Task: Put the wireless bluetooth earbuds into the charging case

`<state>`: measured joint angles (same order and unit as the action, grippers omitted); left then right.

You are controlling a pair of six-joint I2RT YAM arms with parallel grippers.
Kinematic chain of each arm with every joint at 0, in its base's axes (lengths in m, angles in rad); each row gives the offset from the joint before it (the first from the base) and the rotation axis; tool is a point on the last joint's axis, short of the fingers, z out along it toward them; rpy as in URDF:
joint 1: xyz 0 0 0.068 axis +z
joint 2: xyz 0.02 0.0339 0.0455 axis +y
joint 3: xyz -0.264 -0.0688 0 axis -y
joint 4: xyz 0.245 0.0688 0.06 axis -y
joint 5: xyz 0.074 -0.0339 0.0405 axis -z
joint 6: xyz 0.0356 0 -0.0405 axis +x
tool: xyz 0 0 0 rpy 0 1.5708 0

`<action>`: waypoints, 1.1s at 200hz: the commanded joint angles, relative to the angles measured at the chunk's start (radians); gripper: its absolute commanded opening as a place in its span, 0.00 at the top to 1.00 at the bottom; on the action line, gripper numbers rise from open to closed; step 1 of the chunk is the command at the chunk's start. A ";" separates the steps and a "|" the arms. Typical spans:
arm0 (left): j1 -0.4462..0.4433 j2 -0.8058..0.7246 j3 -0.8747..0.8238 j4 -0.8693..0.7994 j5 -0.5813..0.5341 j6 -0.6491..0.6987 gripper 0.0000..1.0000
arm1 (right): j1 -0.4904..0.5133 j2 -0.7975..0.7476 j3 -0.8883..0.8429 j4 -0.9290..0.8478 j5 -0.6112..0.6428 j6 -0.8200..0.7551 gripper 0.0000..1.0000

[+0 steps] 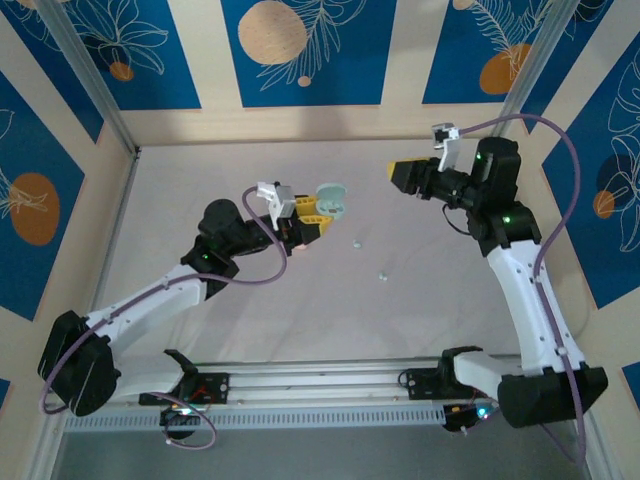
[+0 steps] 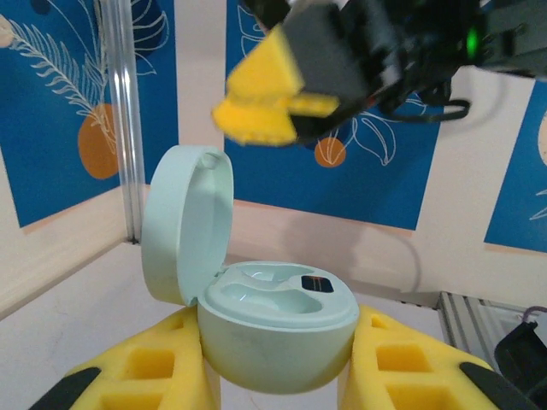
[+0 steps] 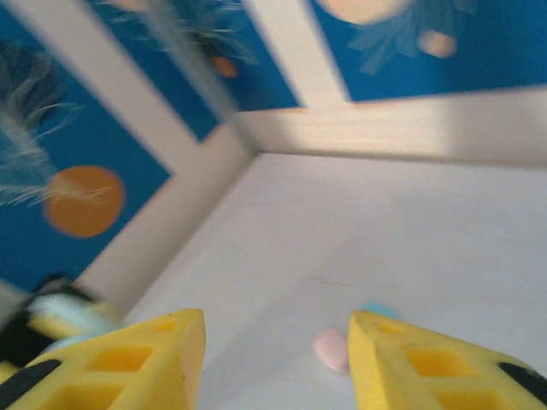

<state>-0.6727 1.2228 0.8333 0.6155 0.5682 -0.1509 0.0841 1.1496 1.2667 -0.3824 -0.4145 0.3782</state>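
My left gripper (image 1: 318,207) is shut on a mint-green charging case (image 2: 278,329), its yellow fingers (image 2: 149,367) pressing both sides. The case's lid (image 2: 184,222) stands open to the left and both wells look empty. In the top view the case (image 1: 331,198) is held above the middle of the table. Two tiny pale earbuds (image 1: 356,243) (image 1: 381,275) lie on the table right of it. My right gripper (image 1: 403,172) hovers farther back right, open with nothing between its fingers, and it also hangs blurred above the case (image 2: 265,107).
Past the right gripper (image 3: 276,342), a small pink rounded piece (image 3: 332,350) and a teal piece (image 3: 376,309) lie on the white table (image 3: 385,231); they are too blurred to tell what they are. Patterned walls enclose the table on three sides.
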 commanded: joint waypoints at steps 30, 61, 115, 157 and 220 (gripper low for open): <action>-0.009 -0.067 -0.019 0.068 -0.048 -0.008 0.78 | -0.090 0.280 -0.063 -0.254 -0.017 0.082 0.57; -0.008 -0.080 -0.023 0.064 -0.062 -0.011 0.75 | -0.045 0.429 -0.037 -0.351 0.044 0.023 0.57; -0.008 -0.086 -0.023 0.058 -0.070 -0.012 0.75 | 0.088 0.532 -0.072 -0.463 0.289 -0.017 0.59; -0.008 -0.077 -0.026 0.070 -0.068 -0.018 0.75 | 0.187 0.591 -0.066 -0.537 0.428 -0.058 0.61; -0.007 -0.076 -0.031 0.070 -0.068 -0.019 0.75 | 0.242 0.643 -0.080 -0.548 0.486 -0.059 0.65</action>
<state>-0.6727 1.1584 0.8108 0.6476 0.5102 -0.1585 0.3069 1.7779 1.1961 -0.8940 0.0277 0.3389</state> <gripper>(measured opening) 0.304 0.356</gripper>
